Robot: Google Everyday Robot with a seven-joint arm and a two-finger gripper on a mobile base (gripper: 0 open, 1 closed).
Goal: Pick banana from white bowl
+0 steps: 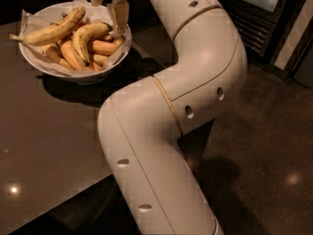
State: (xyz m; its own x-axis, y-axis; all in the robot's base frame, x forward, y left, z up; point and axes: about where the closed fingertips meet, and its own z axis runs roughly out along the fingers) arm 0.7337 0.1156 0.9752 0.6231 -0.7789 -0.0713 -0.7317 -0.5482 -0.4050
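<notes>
One white bowl [30, 58], wide, shallow, lined with crinkled white paper, sits at the far left part of a dark glossy table [49, 146]. The banana [87, 37] lies in the bowl, right of centre and on top of the pile: big, strongly curved, yellow with brown speckles. One end points up toward the right rim; the other curls down to the front of the bowl. One longer, nearly straight yellow banana [53, 30] lies across the back-left, its stem poking past the left rim. Stubby orange-toned bananas [104, 47] are packed under and around the curved one. At least four are countable; the rest are hidden by the pile. One gripper [108, 11] hangs over the bowl's right-back side at the top edge of the view. Its two fingers [119, 14] stand apart with nothing clamped between them. The nearer, longer finger reaches down to the upper right end of the curved banana; touching or just above, hard to say. One thick cream arm [171, 106] bends through the middle of the view, with a thin gold ring at its joint. Dark floor [264, 160] is at right, and a dark slatted cabinet front [252, 23] at top right.
</notes>
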